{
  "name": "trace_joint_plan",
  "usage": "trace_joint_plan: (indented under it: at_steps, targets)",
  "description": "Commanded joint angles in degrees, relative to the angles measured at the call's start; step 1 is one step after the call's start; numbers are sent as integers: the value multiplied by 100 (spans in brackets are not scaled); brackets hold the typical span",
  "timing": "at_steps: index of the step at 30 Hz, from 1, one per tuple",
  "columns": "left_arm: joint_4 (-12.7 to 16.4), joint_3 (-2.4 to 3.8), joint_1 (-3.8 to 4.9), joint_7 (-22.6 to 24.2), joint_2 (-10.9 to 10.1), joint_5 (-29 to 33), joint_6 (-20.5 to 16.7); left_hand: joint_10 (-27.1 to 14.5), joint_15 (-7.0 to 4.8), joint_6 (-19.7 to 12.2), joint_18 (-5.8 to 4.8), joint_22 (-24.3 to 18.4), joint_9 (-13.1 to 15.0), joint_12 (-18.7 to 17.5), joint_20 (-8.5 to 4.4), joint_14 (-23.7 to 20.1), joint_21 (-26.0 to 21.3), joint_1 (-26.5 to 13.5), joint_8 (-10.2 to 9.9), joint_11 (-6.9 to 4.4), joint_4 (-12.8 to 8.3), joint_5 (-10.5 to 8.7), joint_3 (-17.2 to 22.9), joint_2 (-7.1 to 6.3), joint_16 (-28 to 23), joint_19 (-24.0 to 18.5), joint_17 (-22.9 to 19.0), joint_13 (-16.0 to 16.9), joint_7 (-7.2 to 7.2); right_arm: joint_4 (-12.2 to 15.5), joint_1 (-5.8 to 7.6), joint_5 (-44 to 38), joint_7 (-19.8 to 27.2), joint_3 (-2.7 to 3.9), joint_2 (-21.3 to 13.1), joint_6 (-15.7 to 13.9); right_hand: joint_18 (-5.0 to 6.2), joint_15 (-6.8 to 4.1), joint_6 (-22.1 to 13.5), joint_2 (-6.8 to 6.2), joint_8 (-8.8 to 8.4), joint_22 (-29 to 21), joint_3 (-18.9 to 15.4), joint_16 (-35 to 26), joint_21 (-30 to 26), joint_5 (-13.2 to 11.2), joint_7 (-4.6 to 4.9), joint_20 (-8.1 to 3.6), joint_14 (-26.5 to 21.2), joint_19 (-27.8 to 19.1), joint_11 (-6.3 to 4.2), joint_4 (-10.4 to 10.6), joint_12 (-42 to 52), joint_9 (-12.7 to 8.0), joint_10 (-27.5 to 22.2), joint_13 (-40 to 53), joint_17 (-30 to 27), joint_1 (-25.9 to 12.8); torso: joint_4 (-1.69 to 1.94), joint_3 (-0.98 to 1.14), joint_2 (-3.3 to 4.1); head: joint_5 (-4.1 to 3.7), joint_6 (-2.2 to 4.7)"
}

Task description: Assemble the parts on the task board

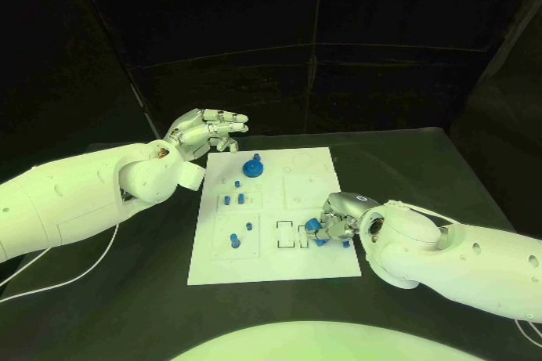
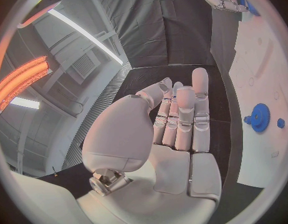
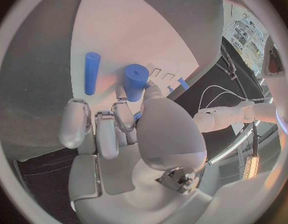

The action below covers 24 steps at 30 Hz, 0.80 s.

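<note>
The task board (image 1: 275, 255) lies flat in the middle of the black table (image 1: 429, 165), and no brand, label or writing can be read on the board, on the parts or on either arm. All positions below are given relative to the board. The blue gear (image 1: 253, 169) stands near the board's far edge, toward the robot's left side; in the left wrist view the same gear (image 2: 260, 117) sits on the white surface beside a small blue peg (image 2: 280, 123). Several short blue pegs (image 1: 234, 198) stand in the left column of the board, and another pair (image 1: 234, 240) stands nearer the robot in the same column. The left hand (image 1: 204, 134) is raised off the board's far left corner, clear of the board and touching no part; its fingers (image 2: 181, 115) are extended and close together, and it holds nothing. The right hand (image 1: 334, 222) is down at the board's right edge, near the rectangular slots (image 1: 290, 234). Its fingers (image 3: 105, 129) curl around a blue cylindrical part (image 3: 136, 81), which appears to be gripped between thumb and fingers, though the contact is partly hidden. A second blue cylinder (image 3: 90, 72) lies on the board just beside the held part, apart from the hand.
</note>
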Motion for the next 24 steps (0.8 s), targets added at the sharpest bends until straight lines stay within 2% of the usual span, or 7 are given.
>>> trace_joint_plan:
  at_steps: [1, 4, 8, 11, 14, 20, 24]
  targets:
    - [15, 4, 10, 16, -2, -9, 80, -52, -3, -59, 78, -12, -10, 25, -6, -59, -41, -49, 20, -6, 5, 16, -25, -12, -29, -40, -23, 7, 6, 50, -43, -25, 74, -41, -42, -123, -59, -62, 119, 102, 52, 64, -14, 34, 56, 275, -27, -30, 402, 60, -53, -8, 50, 49, 123, 72, 444, 102, -1, 0, 0, -1, 8]
    - [17, 4, 10, 15, -5, -9, 80, -52, -3, -59, 78, -12, -10, 25, -6, -59, -41, -49, 20, -6, 5, 16, -25, -12, -29, -40, -23, 7, 6, 108, -44, 52, 108, -40, -93, -310, -64, -86, 188, 143, 65, 89, -30, 50, 73, 437, -59, -53, 409, 74, -82, 36, 88, 73, 180, 134, 482, 94, -2, -5, -3, -3, 11]
    - [19, 4, 10, 15, -7, -10, 81, -52, -3, -59, 78, -12, -10, 25, -6, -59, -41, -49, 20, -6, 5, 16, -25, -12, -29, -40, -23, 7, 6, 241, -43, 192, 172, -39, -183, -706, -69, -104, 240, 185, 66, 115, -67, 59, 90, 489, -80, -72, 413, 87, -101, 118, 117, 97, 227, 183, 504, 30, -1, -4, -5, -8, 22]
    - [19, 4, 10, 14, -6, -10, 82, -52, -3, -59, 78, -12, -10, 25, -6, -59, -41, -49, 20, -6, 5, 16, -25, -12, -29, -40, -23, 7, 6, 317, -42, 258, 222, -37, -225, -980, -70, -109, 244, 210, 55, 117, -90, 61, 92, 488, -82, -78, 414, 87, -103, 163, 121, 106, 240, 198, 511, -17, 1, -3, -2, -10, 29]
    - [18, 4, 10, 12, 0, -10, 92, -52, -3, -59, 78, -12, -10, 25, -6, -59, -41, -49, 20, -6, 5, 16, -25, -12, -29, -40, -23, 7, 6, 403, -41, 419, 328, -36, -273, -1273, -71, -112, 251, 238, 37, 126, -135, 64, 98, 334, -84, -84, 415, 90, -105, 182, 122, 121, 256, 216, 521, -78, 18, -5, 0, -26, 36]
    - [17, 4, 10, 8, 3, -10, 95, -52, -3, -59, 78, -12, -10, 25, -6, -59, -41, -49, 20, -6, 5, 16, -25, -12, -29, -40, -23, 7, 6, 469, -41, 544, 441, -35, -290, -1535, -75, -114, 266, 266, 37, 146, -137, 72, 110, 324, -92, -87, 419, 100, -110, 180, 169, 131, 296, 274, 541, -78, 15, -2, 6, 18, 57]
    - [19, 4, 10, 5, 13, -10, 101, -52, -3, -59, 78, -12, -10, 25, -6, -59, -41, -49, 20, -6, 5, 16, -25, -12, -29, -40, -23, 7, 6, 477, -40, 601, 480, -34, -250, -1585, -78, -118, 279, 282, 39, 160, -141, 77, 118, 341, -97, -89, 422, 107, -115, 182, 196, 138, 320, 307, 553, -85, 8, -1, 9, 19, 64]
